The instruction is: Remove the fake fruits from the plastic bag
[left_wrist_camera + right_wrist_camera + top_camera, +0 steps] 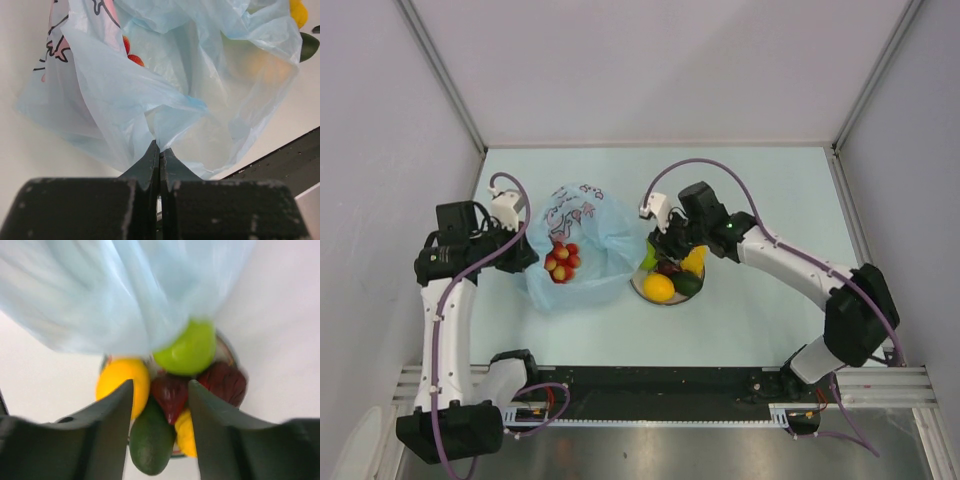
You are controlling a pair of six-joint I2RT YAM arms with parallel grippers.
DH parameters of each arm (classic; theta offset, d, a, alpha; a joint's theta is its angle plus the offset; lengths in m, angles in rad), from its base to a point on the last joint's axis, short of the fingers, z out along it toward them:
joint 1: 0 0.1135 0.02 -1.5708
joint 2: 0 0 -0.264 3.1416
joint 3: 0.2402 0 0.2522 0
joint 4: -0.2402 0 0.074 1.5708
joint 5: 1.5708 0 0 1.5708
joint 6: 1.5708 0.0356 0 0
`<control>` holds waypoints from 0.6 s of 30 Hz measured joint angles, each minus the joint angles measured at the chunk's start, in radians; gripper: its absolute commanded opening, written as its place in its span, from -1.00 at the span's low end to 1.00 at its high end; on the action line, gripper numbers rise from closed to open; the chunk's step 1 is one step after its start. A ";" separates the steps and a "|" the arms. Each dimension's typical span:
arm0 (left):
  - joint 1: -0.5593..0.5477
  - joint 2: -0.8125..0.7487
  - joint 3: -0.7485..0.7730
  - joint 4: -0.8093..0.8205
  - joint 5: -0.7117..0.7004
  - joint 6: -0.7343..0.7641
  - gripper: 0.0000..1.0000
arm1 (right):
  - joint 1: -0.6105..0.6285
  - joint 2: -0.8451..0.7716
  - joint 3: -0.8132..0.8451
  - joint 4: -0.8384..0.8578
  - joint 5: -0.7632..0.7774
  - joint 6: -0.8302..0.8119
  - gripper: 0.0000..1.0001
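Top view. Bag [582, 232] lies open on the table [760, 190], left of centre, print side toward 12 o'clock.

Left gripper [159, 148]: jaws pressed together, pinching a fold of the bag's film at its 9 o'clock edge. In the wrist view the film fans out from the pinch, and the fingertips meet with only plastic between them.

Berries [562, 262]: a red cluster inside the bag, seen through the mouth, slightly toward 7 o'clock of the bag's middle. No other fruit can be made out in the bag.

Plate [665, 303]: just beside the bag at its 3 o'clock, with the bag's edge lapping over the plate's 9 o'clock rim. Fruit is piled on it:
- apple [187, 347], green, at 10 o'clock, touching the bag
- orange fruit [658, 287] at 7 o'clock
- dark green fruit [687, 283] at 4 o'clock
- yellow piece [694, 260] at 1 o'clock
- dark red pieces [170, 395] in the middle, wedged among the others

Right gripper [160, 385]: fingers spread apart, above the pile toward the plate's 12 o'clock side. Nothing is gripped between them, and the fruit shows below through the gap. The wrist view is blurred.
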 measured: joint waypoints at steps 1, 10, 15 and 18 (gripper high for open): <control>0.000 -0.005 0.008 -0.006 0.003 0.002 -0.99 | 0.013 -0.022 0.024 0.008 -0.010 0.013 0.20; 0.000 -0.031 0.074 -0.060 0.007 0.050 -0.99 | 0.140 0.064 0.231 0.198 -0.059 0.149 0.22; -0.001 0.004 0.093 -0.076 0.010 0.052 -1.00 | 0.139 0.368 0.445 0.232 -0.042 0.215 0.21; -0.002 0.061 0.166 -0.076 0.019 0.050 -0.99 | 0.135 0.527 0.543 0.222 0.048 0.232 0.21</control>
